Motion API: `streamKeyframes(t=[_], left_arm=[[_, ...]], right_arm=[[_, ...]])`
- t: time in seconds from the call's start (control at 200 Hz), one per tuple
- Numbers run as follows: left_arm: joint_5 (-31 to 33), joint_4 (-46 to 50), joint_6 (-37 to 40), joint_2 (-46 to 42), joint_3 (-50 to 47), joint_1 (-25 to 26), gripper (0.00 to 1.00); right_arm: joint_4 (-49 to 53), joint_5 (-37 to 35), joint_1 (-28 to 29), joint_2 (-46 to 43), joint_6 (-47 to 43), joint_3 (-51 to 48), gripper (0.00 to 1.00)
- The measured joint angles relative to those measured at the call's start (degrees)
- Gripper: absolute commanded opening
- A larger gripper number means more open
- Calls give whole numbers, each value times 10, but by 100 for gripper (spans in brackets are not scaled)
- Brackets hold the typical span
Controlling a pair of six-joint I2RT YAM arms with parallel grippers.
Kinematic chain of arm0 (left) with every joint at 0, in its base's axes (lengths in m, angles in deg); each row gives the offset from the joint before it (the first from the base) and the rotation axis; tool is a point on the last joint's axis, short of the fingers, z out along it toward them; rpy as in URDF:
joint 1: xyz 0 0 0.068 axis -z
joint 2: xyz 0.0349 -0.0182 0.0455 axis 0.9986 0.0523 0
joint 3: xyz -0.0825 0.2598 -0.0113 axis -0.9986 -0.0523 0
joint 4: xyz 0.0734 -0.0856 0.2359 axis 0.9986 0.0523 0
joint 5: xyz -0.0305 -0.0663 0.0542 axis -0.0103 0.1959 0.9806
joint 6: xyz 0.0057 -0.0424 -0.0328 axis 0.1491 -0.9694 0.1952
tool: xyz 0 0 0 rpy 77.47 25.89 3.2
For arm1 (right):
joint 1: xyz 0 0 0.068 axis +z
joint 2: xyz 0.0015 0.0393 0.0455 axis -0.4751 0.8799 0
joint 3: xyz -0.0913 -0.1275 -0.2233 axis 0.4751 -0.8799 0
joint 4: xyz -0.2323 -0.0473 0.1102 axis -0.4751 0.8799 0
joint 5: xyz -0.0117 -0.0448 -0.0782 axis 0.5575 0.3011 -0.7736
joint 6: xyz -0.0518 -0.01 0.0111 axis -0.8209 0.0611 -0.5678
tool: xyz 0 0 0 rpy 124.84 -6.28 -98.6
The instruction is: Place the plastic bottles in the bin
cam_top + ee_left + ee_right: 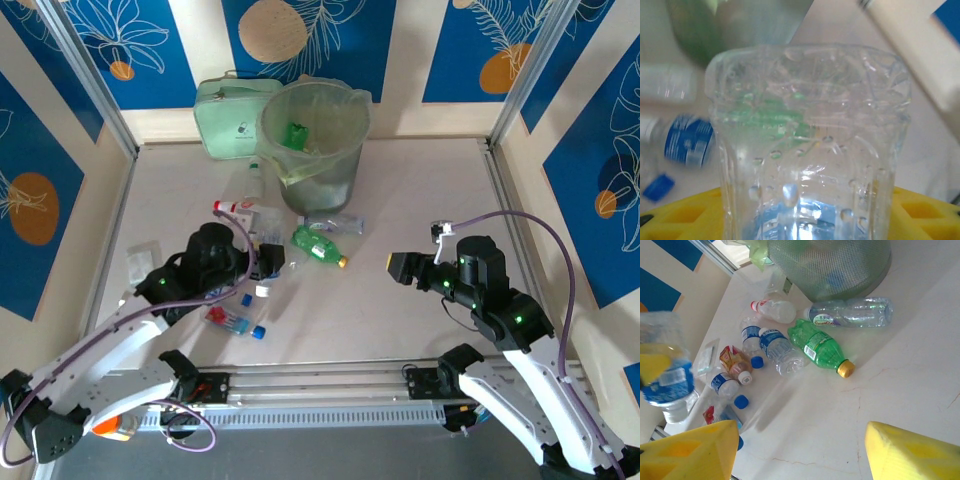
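On the top camera I see the round, translucent grey bin (335, 185), green-lined, at the far middle of the table (420, 320); a green bottle (320, 247) lies just before it; my left gripper (268, 262) sits among scattered bottles, my right gripper (400, 266) well apart from them. On the left wrist camera the yellow fingers (680, 215) clamp a clear ribbed bottle (810, 150) beaded with droplets. On the right wrist camera the jaws stand apart, holding nothing; the green bottle, yellow-capped, lies ahead near the bin.

The clear bottle (807, 150) is cut off at the left wrist view's bottom edge, and the bin (740, 25) behind it is blurred. From above, the left arm (205, 260) mostly hides that bottle.
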Motion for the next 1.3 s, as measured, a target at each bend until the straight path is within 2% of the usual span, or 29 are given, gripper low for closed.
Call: streamKeyframes(t=[0.115,0.29,0.65,0.95,1.3], left_arm=[[-8,-40,42,-13,15,0,61],[-8,-87,107,30,84,0,60],[30,-132,225,254,368,-12,60],[32,-165,232,424,519,-62,60],[3,-166,172,613,683,-113,60]], right_arm=[[0,2,-2,0,0,6,68],[0,2,-2,0,0,11,67],[2,-10,-8,1,-1,26,68],[17,-16,-11,18,-6,45,68],[34,-22,-21,28,-14,57,68]])
